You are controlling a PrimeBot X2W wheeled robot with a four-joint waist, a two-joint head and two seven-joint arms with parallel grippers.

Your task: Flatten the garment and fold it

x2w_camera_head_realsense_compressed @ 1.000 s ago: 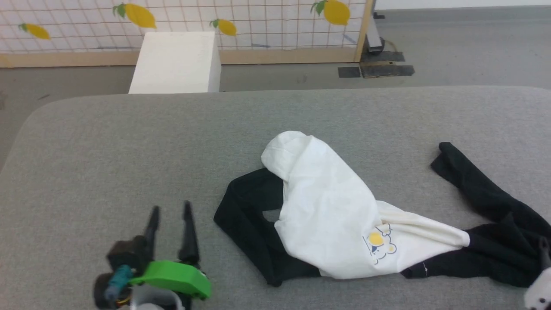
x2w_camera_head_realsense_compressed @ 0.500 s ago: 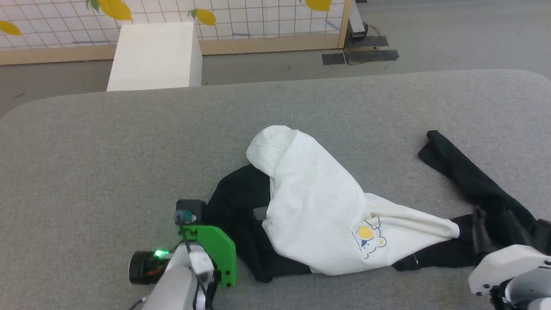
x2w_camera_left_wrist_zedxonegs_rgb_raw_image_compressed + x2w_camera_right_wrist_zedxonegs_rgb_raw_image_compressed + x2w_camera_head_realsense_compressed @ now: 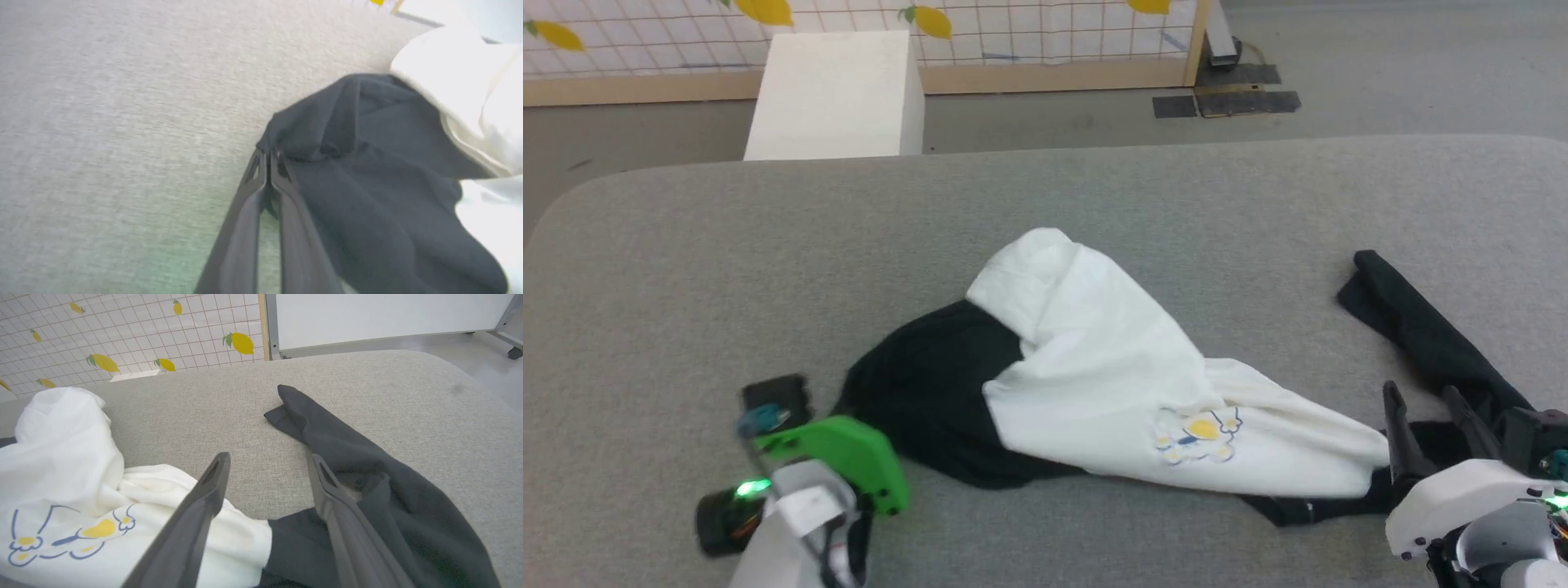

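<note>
At 7 o'clock in the head view, the left pincer (image 3: 267, 157) is seen clamped on the garment's (image 3: 1094, 359) black edge. At 5 o'clock, the right pincer (image 3: 1427, 408) is spread apart above black cloth. The garment is left crumpled at the worktop's (image 3: 727, 269) centre.

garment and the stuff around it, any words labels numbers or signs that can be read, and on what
No readable text in any view.
On the garment, the chest print is a yellow and blue drawing, no letters.
A white fleck on its black fabric: too small to read.
The screen behind: lemon pictures on a grid, no words.
The white box: blank.
</note>
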